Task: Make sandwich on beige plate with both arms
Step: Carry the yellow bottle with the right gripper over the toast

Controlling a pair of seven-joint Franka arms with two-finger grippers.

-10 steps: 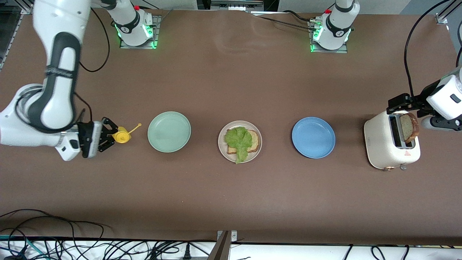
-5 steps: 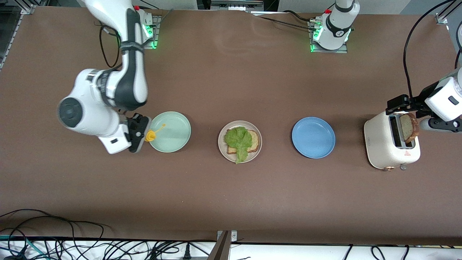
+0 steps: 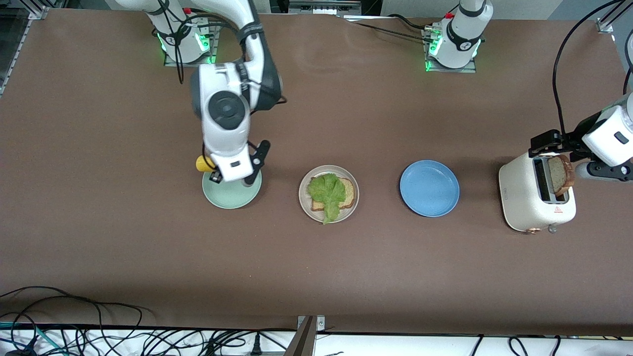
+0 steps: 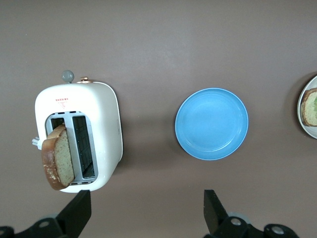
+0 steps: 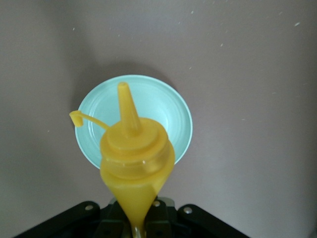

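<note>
The beige plate [image 3: 304, 204] sits mid-table with one bread slice [image 3: 349, 193] on it and a green lettuce leaf [image 3: 326, 193] on top. A second bread slice [image 3: 561, 174] [image 4: 58, 158] stands tilted in a slot of the white toaster [image 3: 524, 198] [image 4: 106, 124]. My left gripper [image 3: 551, 143] [image 4: 146, 213] hangs open over the toaster with nothing between its fingers. My right gripper [image 5: 136, 225] is shut on a yellow squeeze bottle [image 5: 136, 148] [image 3: 202, 163], over the mint-green plate [image 3: 232, 200] [image 5: 173, 114]; the right hand hides its fingers in the front view.
A blue plate [image 3: 429, 188] [image 4: 211, 124] lies between the beige plate and the toaster. The beige plate's edge [image 4: 301, 106] shows in the left wrist view. Cables run along the table edge nearest the front camera.
The right arm has swung with the yellow bottle from the right arm's end of the table to over the mint-green plate. The left arm has barely moved.
</note>
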